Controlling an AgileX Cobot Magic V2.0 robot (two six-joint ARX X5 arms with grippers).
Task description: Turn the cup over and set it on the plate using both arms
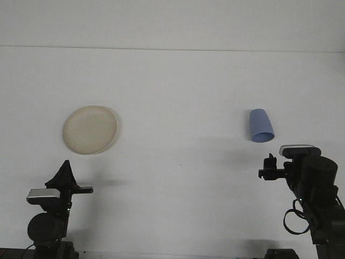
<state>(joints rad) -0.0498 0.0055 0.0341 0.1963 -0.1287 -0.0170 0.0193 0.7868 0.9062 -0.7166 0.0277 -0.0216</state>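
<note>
Right gripper (pixel 268 166) near blue cup (pixel 261 125), holding nothing, opening unclear, left gripper (pixel 65 174) likewise.

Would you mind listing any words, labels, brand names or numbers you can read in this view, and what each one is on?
None can be read: the cup, plate, table, left gripper and right gripper show no legible text.

Quick count: one blue cup (pixel 261 125), one cream plate (pixel 90 129), both sitting on one white tabletop (pixel 178 86). Two robot arms total, so one left gripper (pixel 64 174) and one right gripper (pixel 268 166). That's the whole inventory.
</note>
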